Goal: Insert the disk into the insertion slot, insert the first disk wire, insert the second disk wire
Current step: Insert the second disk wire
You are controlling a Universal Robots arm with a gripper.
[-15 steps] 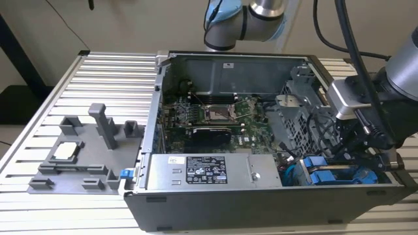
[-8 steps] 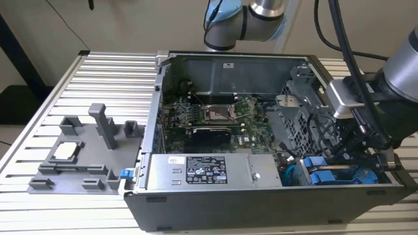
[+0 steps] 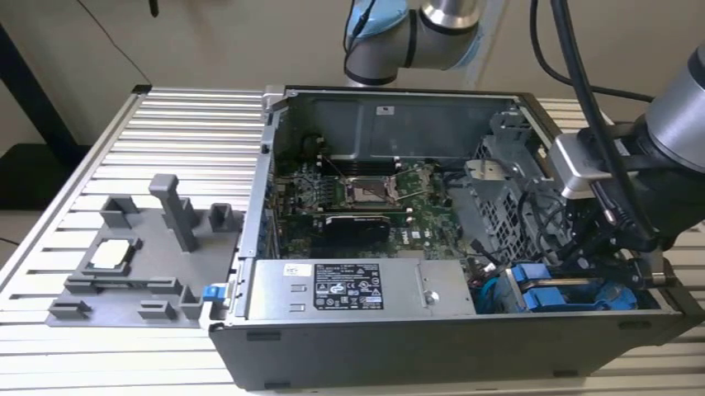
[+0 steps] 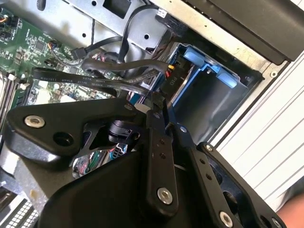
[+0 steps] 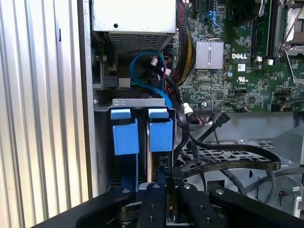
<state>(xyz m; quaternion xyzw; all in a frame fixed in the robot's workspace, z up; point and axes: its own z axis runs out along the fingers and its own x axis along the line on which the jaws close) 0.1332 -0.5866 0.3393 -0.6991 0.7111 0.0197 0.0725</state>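
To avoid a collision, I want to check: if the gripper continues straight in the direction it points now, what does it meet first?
Most likely the insertion slot: the gripper points straight into its blue rails. A black cable runs close beside it; depth is unclear.

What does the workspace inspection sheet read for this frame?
Surface: slatted metal table, carrying an open computer case.
Job's things: insertion slot, blue-railed, next to the power supply.
Clutter: grey fixture tray on the exterior view's left, holding a chip.
Grippers: hand inside the case, at the slot.
Cables: black ribbon cable and blue cable near the slot.
Surroundings: plain wall; nothing else seen.
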